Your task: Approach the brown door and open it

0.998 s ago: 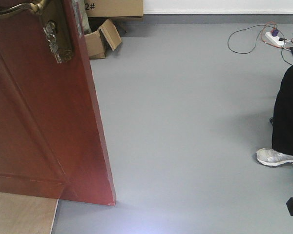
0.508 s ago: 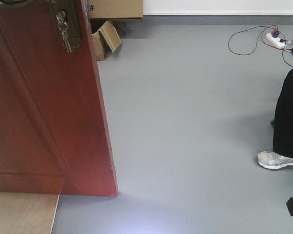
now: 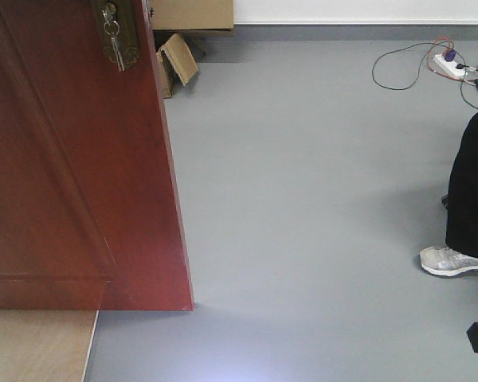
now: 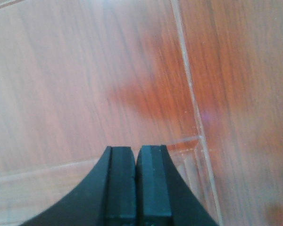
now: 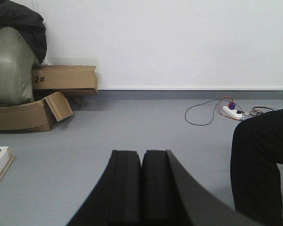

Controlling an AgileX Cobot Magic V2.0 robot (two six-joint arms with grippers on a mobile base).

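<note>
Brown door (image 3: 72,159), glossy and reddish, fills the left of the front view, its lock plate (image 3: 118,32) with hanging keys seen at the top. Grey floor (image 3: 319,199) is spread to the right, and a pale wooden strip (image 3: 36,346) is seen near the door's foot. Cardboard boxes (image 5: 42,99) are stacked against the far white wall (image 5: 179,42). A power strip (image 3: 448,64) with cables and a seated person's leg (image 3: 470,191) are seen at the right. The left gripper (image 4: 136,188), pads pressed together with nothing between them, is held close against the door panel. The right gripper (image 5: 141,188), likewise closed and empty, is pointed across the floor, away from the door.
</note>
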